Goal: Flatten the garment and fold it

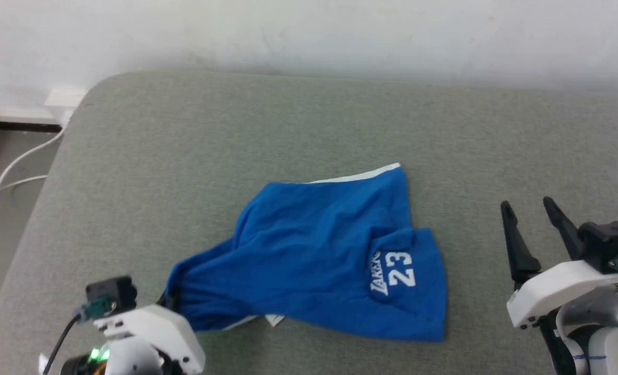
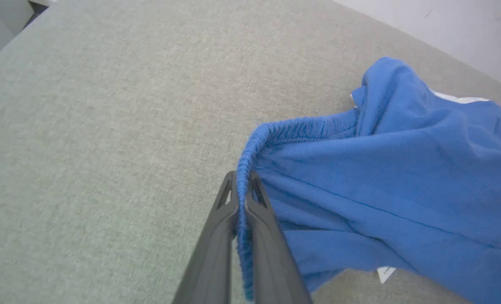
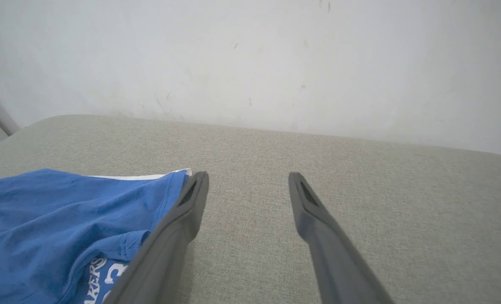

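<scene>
The garment (image 1: 319, 250), bright blue shorts with a white stripe and a white "23" print, lies crumpled in the middle of the grey-green cushion (image 1: 236, 130). My left gripper (image 2: 242, 175) is shut on the gathered elastic waistband (image 2: 301, 126) at the shorts' near-left corner; in the head view that pinch sits at the garment's lower left, by my left gripper (image 1: 167, 298). A small white tag (image 1: 273, 319) peeks out under the front hem. My right gripper (image 1: 527, 206) stands open over bare cushion, to the right of the garment (image 3: 64, 228) and apart from it, its fingers (image 3: 191, 198) spread wide.
A white wall (image 1: 340, 31) rises behind the cushion. The cushion's rounded left edge (image 1: 43, 192) drops to a floor with white cables (image 1: 22, 166) and a white box (image 1: 64, 98). Bare cushion surrounds the garment on all sides.
</scene>
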{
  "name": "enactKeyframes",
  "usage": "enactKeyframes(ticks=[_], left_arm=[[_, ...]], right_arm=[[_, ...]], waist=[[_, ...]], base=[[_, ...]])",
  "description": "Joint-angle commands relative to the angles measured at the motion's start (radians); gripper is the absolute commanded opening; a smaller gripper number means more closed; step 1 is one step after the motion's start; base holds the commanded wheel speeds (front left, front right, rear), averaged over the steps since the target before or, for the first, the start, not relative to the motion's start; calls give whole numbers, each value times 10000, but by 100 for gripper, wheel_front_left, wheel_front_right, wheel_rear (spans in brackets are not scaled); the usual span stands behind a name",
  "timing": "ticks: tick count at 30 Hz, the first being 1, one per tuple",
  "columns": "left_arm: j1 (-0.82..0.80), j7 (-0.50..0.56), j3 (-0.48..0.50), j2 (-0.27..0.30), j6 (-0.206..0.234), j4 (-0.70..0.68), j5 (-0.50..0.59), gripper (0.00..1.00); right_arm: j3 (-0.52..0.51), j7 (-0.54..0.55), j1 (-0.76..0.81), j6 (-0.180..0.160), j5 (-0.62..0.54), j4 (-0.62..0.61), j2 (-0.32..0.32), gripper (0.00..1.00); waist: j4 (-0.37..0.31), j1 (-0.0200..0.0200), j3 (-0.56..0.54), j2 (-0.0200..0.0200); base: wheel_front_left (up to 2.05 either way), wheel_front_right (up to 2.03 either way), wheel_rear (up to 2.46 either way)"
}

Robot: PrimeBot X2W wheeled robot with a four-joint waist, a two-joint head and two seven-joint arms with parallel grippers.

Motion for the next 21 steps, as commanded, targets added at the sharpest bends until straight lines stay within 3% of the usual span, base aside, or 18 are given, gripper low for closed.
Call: enactKeyframes(ticks=[1, 2, 3, 4, 9, 15, 21], left_arm=[[278, -33, 140, -22, 239, -14, -12, 4], [278, -33, 140, -22, 239, -14, -12, 4], [354, -160, 206, -104, 338, -24, -26, 82], [389, -315, 231, -200, 358, -33, -61, 100], [-75, -2008, 22, -685, -404, 35, -121, 100], [-944, -4860, -113, -1162, -1085, 665, 361, 100], [-1517, -5446, -210, -1490, -1341, 1095, 832, 100]], right_arm=[[85, 83, 61, -11, 58, 71, 14, 100], [85, 83, 61, -11, 58, 71, 14, 100], [122, 130, 50, -11, 61, 106, 14, 100], [171, 199, 35, -11, 43, 152, 14, 100], [835, 614, -468, -11, 8, 758, 14, 100], [1681, 1499, -1674, -11, 223, 2042, 14, 100], [2099, 2642, -2697, -11, 302, 3414, 14, 100]], waist=[[322, 1, -145, -1], [322, 1, -145, -1], [385, 1, -151, -1], [442, 1, -147, -1], [670, 1, 60, -1], [997, 1, 452, -1], [1391, 1, 809, -1]], base=[[0, 0, 0], [0, 0, 0], [0, 0, 0], [0, 0, 0], [0, 0, 0], [0, 0, 0], [0, 0, 0]])
